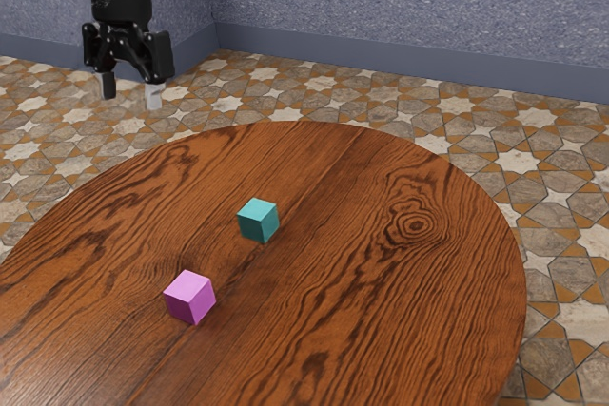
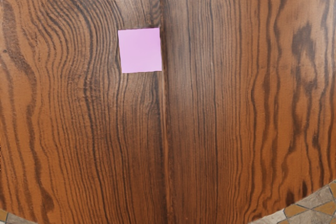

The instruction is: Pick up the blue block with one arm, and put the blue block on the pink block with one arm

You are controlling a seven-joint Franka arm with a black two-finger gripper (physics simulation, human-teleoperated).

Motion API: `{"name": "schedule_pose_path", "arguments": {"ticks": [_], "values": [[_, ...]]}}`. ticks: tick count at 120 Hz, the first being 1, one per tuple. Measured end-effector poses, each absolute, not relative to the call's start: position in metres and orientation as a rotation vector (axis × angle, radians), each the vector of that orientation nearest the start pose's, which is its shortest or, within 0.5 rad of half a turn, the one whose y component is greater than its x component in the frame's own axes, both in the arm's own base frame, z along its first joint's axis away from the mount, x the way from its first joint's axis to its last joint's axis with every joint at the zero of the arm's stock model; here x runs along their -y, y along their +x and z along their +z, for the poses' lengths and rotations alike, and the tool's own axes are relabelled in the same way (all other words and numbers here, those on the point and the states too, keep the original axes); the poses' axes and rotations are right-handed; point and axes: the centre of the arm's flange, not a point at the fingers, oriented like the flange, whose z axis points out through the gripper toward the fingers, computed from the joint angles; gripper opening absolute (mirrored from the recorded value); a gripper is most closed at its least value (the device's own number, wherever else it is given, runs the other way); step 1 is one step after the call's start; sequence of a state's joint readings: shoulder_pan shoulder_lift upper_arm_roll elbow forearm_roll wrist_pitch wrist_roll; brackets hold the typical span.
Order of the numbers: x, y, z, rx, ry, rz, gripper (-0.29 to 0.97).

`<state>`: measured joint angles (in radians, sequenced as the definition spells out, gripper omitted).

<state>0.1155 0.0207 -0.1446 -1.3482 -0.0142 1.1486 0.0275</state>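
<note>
My gripper [image 1: 130,90], fingers apart and empty, hangs high above the round wooden table [image 1: 409,330]; the blue block [image 1: 258,220], near the table's middle, looks rigid and light, best clamped across two opposite flat faces.

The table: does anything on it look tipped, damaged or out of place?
Nothing stands out. The blue-green block and the pink block sit flat on the table, apart and undamaged. The gripper hangs open, high to the exterior view's left.
</note>
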Motion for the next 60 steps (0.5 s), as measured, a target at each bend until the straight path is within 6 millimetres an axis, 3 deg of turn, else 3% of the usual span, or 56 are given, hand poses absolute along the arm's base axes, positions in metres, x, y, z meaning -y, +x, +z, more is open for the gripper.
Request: {"name": "schedule_pose_path", "arguments": {"ticks": [11,17,26,30,35,39,43,51,60], "values": [[0.011,0.52,0.688,-0.084,-3.154,0.21,0.68],[0.007,0.527,0.679,-0.073,-3.165,0.177,0.68],[-0.001,0.562,0.599,-0.046,-3.199,0.3,0.68],[-0.013,0.581,0.555,-0.01,-3.207,0.352,0.68],[-0.029,0.597,0.516,0.033,-3.212,0.369,0.68],[-0.032,0.6,0.489,0.046,-3.211,0.37,0.68],[-0.027,0.591,0.461,0.034,-3.202,0.369,0.68],[-0.008,0.581,0.424,-0.023,-3.187,0.316,0.68],[0.01,0.587,0.401,-0.097,-3.167,0.221,0.68]]}}
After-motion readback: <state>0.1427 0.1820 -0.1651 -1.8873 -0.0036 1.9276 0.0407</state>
